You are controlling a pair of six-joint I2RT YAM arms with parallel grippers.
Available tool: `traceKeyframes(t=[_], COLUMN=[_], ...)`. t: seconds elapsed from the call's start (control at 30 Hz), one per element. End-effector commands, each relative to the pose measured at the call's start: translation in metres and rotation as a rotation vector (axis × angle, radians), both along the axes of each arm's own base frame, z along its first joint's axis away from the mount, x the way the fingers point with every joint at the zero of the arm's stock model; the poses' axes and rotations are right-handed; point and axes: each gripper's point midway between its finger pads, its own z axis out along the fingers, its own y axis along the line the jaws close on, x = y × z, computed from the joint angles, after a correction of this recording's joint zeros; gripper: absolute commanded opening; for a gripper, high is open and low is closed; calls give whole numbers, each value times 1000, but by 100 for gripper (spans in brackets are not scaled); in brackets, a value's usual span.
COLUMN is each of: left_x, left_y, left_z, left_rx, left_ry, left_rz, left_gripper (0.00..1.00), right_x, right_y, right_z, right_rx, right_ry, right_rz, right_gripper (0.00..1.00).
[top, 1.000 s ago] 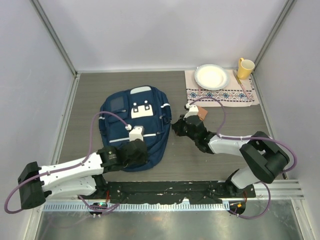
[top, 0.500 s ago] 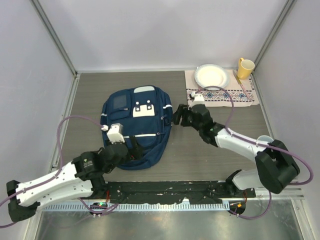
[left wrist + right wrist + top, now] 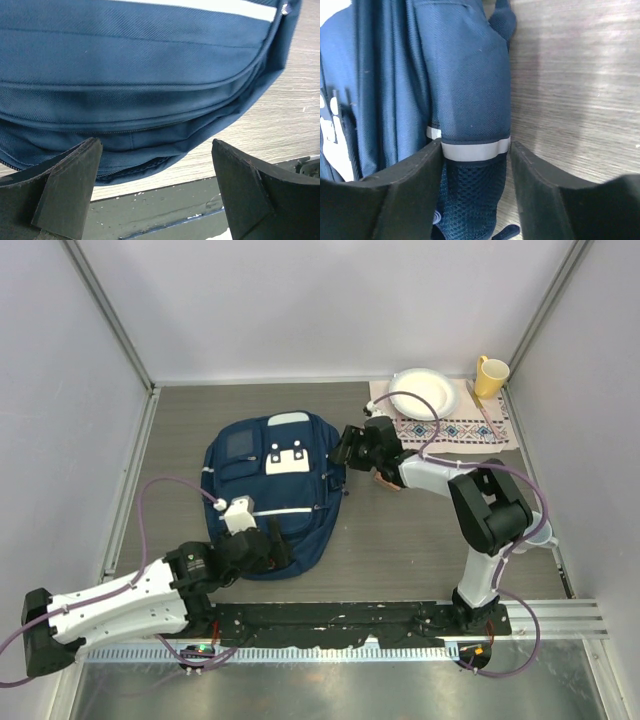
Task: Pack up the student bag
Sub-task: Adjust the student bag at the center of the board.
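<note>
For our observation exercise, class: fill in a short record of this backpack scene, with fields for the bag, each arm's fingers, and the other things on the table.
bag: navy student bag lying front-up on the grey table, left of centre
left gripper: fingers wide apart at the bag's near edge, holding nothing
right gripper: fingers apart, either side of the striped side pocket; contact unclear
far right corner: white plate on a patterned cloth, yellow mug at the cloth's far corner
</note>
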Motion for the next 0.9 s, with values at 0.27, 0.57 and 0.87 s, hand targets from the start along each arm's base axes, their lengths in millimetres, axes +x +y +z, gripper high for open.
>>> traceKeyframes(t=[0.27,0.57,0.87], left_x=[19,76,147], left_y=[4,36,47], left_z=[-24,-12,0], left_rx=[-113,-62,-45], left_ry=[-48,-74,-47], left_rz=[120,154,118], left_gripper=[100,99,100], right_x=[-22,-68,-117], right_y=[-2,-18,17], right_z=[-2,6,15], right_rx=[154,191,147], right_ry=[55,25,-4], right_rz=[-14,-59,51], right_gripper=[3,1,1])
